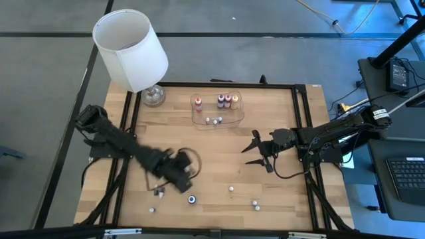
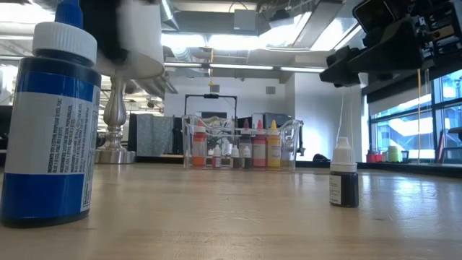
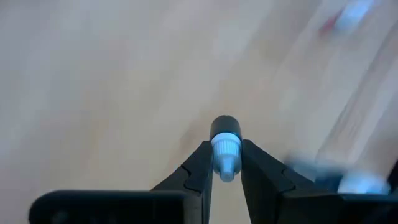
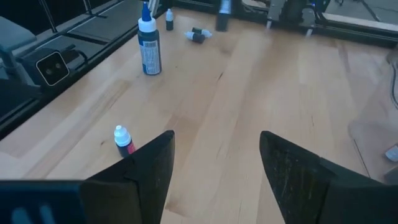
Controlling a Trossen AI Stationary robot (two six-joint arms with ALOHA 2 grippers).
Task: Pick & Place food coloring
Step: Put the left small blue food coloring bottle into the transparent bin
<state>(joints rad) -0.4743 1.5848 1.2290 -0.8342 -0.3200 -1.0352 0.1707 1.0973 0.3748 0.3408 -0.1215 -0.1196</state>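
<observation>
One dark food coloring bottle (image 3: 224,138) in the left end effector (image 3: 224,163)

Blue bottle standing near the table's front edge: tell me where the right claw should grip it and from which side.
Grip the blue bottle at its white cap, coming straight down from above. It stands upright with bare wood around it, so the open right claw can likely straddle the narrow top without knocking it over.

floor (image 1: 40,79): grey | windows (image 2: 415,108): bright | ceiling: possibly ducted
</observation>
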